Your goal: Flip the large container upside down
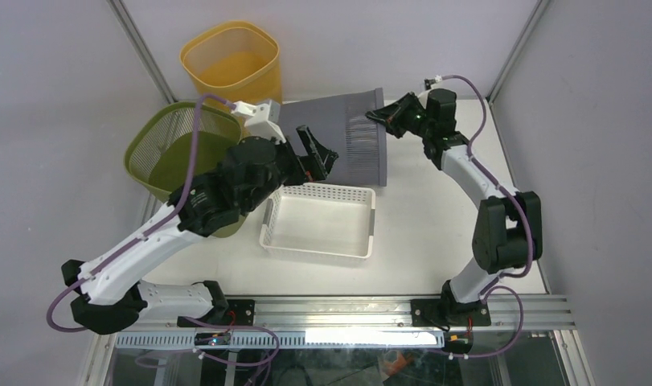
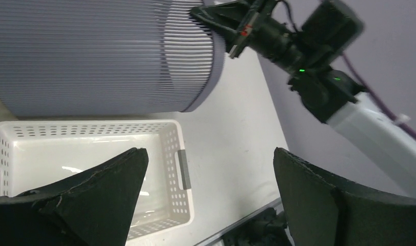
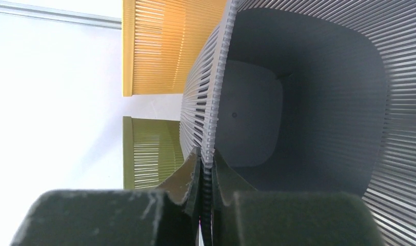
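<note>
The large grey ribbed container (image 1: 338, 133) lies tipped on its side at the back of the table, its mouth facing right. It also shows in the left wrist view (image 2: 93, 56) and its inside in the right wrist view (image 3: 298, 102). My right gripper (image 1: 380, 115) is shut on the container's rim, one finger outside and one inside (image 3: 205, 164). My left gripper (image 1: 318, 157) is open and empty, in front of the container's side, over the white basket; its fingertips (image 2: 129, 169) stand wide apart.
A white perforated basket (image 1: 371, 229) sits in the middle of the table (image 2: 182, 169). A yellow bin (image 1: 230, 64) stands at the back left and an olive-green bin (image 1: 157, 161) at the left. Grey walls close in on both sides.
</note>
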Robot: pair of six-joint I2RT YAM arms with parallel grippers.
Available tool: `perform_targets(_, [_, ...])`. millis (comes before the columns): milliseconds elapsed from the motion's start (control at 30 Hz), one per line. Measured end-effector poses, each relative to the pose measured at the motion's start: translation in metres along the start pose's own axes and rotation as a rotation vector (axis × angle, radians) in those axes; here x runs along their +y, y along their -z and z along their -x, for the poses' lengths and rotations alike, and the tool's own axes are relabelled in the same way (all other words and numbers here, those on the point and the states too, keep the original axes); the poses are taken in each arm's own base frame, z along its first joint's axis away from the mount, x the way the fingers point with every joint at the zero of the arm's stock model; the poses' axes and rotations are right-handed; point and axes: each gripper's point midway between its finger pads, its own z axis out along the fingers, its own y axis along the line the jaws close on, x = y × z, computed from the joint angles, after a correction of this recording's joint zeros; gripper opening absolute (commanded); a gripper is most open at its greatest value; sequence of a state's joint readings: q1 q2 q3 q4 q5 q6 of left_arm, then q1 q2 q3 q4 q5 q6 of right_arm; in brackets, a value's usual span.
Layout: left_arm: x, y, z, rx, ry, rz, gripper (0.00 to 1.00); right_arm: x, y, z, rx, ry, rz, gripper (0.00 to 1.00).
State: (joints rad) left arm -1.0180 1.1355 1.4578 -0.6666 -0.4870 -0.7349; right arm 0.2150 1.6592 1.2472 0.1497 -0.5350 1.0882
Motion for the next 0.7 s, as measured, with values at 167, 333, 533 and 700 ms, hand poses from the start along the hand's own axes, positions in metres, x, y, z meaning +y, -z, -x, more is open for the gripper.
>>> perform_targets(167, [0.011, -0.041, -0.026, 0.097, -0.042, 0.058, 0.99, 0.007, 0.035, 0.004, -0.045, 0.124, -0.056, 0.51])
perform_targets(333, [0.021, -0.084, -0.053, 0.201, -0.105, 0.131, 0.99, -0.011, 0.051, 0.001, -0.012, 0.242, -0.184, 0.65])
perform_targets(533, [0.033, -0.105, -0.062, 0.252, -0.143, 0.168, 0.99, -0.045, 0.071, -0.002, 0.038, 0.334, -0.368, 0.69])
perform_targets(700, [0.060, -0.110, -0.016, 0.227, -0.107, 0.194, 0.99, -0.057, 0.089, 0.007, 0.037, 0.422, -0.499, 0.69])
